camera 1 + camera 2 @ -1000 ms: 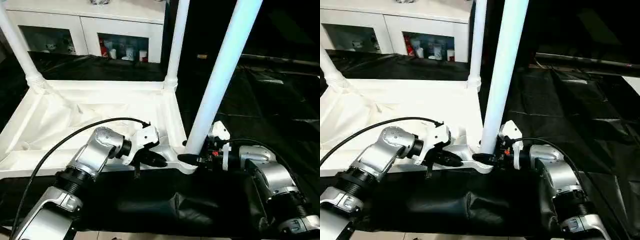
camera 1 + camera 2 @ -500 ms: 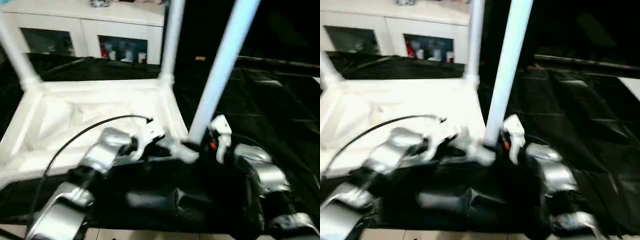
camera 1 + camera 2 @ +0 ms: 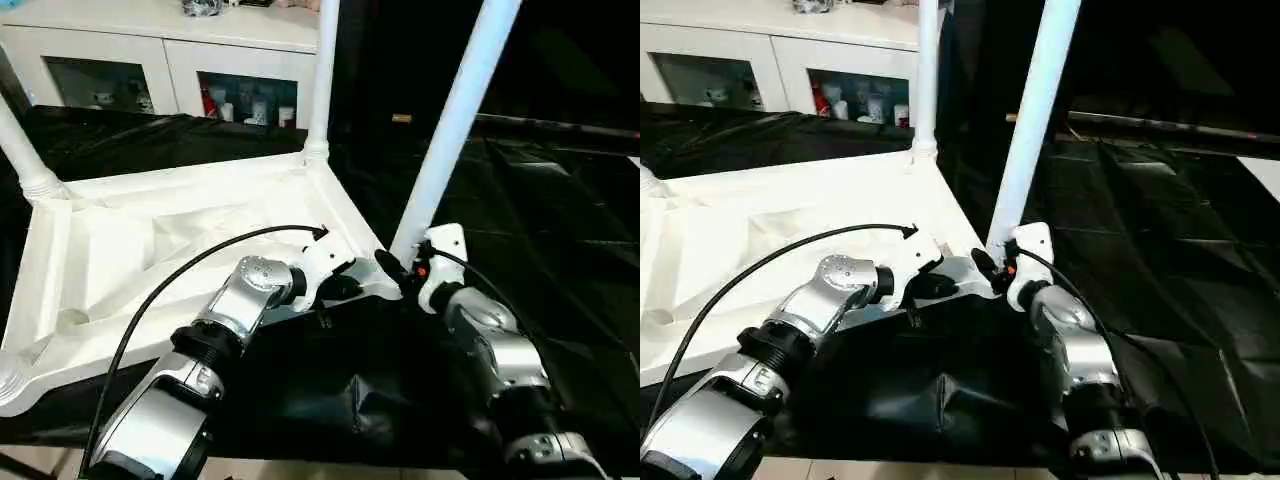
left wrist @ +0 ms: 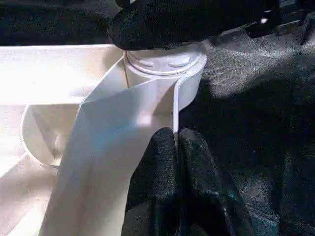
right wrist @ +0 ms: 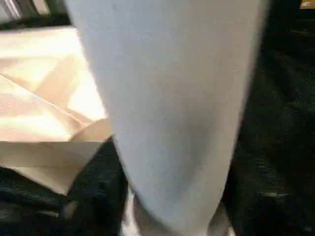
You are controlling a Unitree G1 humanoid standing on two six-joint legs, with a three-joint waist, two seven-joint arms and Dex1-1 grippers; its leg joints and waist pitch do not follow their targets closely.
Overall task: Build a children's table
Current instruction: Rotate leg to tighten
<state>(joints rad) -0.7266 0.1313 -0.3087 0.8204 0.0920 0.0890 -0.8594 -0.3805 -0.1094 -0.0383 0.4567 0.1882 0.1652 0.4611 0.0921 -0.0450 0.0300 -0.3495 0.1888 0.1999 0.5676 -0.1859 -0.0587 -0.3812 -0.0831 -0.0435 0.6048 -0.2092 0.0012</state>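
The white plastic rectangular tabletop (image 3: 150, 250) lies ribbed underside up on the black-draped table (image 3: 560, 230), a white glass-door cabinet (image 3: 170, 60) beyond it. The left gripper (image 4: 174, 147), fingers pressed together, pinches the thin rim at the near right corner socket (image 4: 165, 66). The right gripper (image 3: 392, 272) clasps the base of the long white tapered tube leg (image 3: 455, 120) standing in that socket. Two more legs stand at the far corners.

Silver forearms (image 3: 240, 305), black cables (image 3: 180, 275)

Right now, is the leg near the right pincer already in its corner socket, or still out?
In. The leg stands in the corner socket of the tabletop, leaning slightly.
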